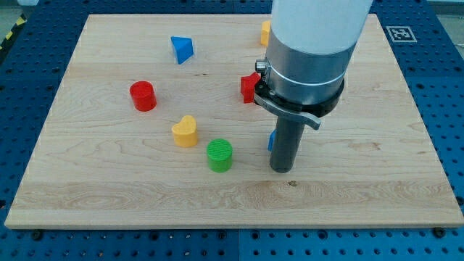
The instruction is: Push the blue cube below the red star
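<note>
Tip (282,170) of the dark rod down on the wooden board (377,181), in the lower middle of the view; no fingers on this arm, so nothing apart or clamped, only the plain rod end on the wood. Just at the view's left of the rod, a thin blue sliver of the blue cube (270,141), touching or nearly touching the rod, mostly hidden behind it, shape not clear from here. Above it, toward the view's top, the red star (249,88), partly covered by the grey collar of the arm, close to the blue cube but apart from it. Left of the tip, near, a green cylinder (219,155), and just beside it up-left a yellow heart (185,131). Further left a red cylinder (143,96), well apart from the tip. Near the view's top, a blue triangular block (182,49), and at the edge of the big white arm body an orange-yellow block (266,32), mostly hidden, shape impossible to tell
</note>
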You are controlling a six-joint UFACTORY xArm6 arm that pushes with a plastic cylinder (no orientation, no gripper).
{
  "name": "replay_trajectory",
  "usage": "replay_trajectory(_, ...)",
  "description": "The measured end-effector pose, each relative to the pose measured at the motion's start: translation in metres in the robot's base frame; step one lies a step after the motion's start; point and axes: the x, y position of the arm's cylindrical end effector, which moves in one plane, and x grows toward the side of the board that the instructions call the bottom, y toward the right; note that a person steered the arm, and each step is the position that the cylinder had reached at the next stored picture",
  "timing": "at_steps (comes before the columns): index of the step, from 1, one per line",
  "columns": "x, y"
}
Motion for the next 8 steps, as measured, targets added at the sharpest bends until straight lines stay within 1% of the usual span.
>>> replay_trajectory(1, 0.000, 0.011)
replay_trajectory(2, -0.006, 0.043)
replay_trajectory(3, -0.012, 0.051)
replay_trajectory(4, -0.012, 0.025)
replay_trajectory(5, -0.020, -0.019)
replay_trajectory(6, -0.031, -0.043)
replay_trajectory(7, -0.032, -0.042)
replay_trajectory(8, -0.033, -0.022)
